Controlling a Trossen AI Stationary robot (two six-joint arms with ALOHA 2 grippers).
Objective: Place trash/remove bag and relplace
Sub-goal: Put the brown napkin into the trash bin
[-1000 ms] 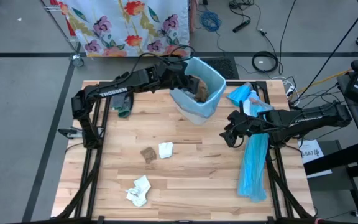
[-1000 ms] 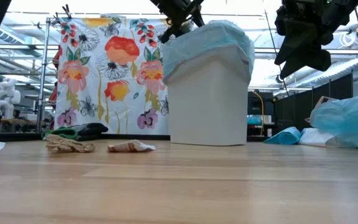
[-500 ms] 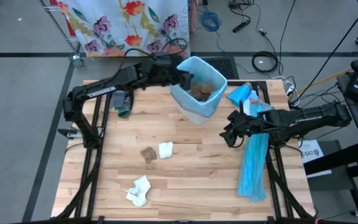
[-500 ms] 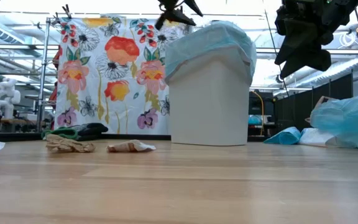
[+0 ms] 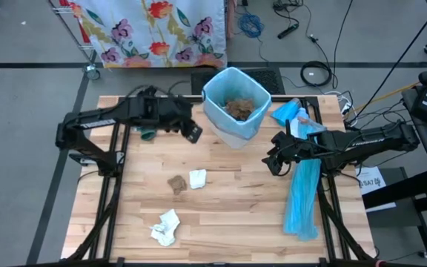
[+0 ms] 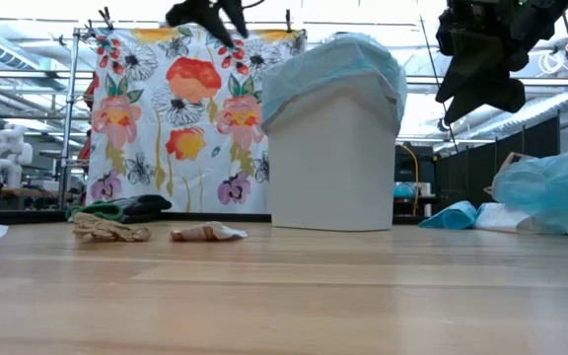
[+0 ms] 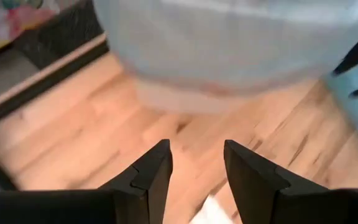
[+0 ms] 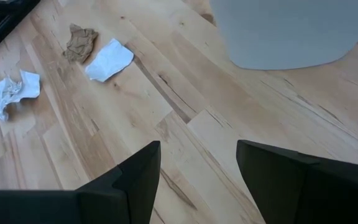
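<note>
High view: left claw sits left of the bin, fingers apart, nothing in it. Bin at top centre of the table, lined with a pale-blue bag, brown wads already inside. Loose trash remains: brown wad and white tissue side by side mid-frame, a bigger white wad lower left. The pair lies straight down-frame from the left claw; the right claw, released and empty, is farther from it, off to the right.

Low view: bin centre, two brown wads on the table at left.

Left wrist view: fingers spread, bin wall ahead.

Right wrist view: fingers wide, brown wad, tissue and white wad at upper left.
</note>
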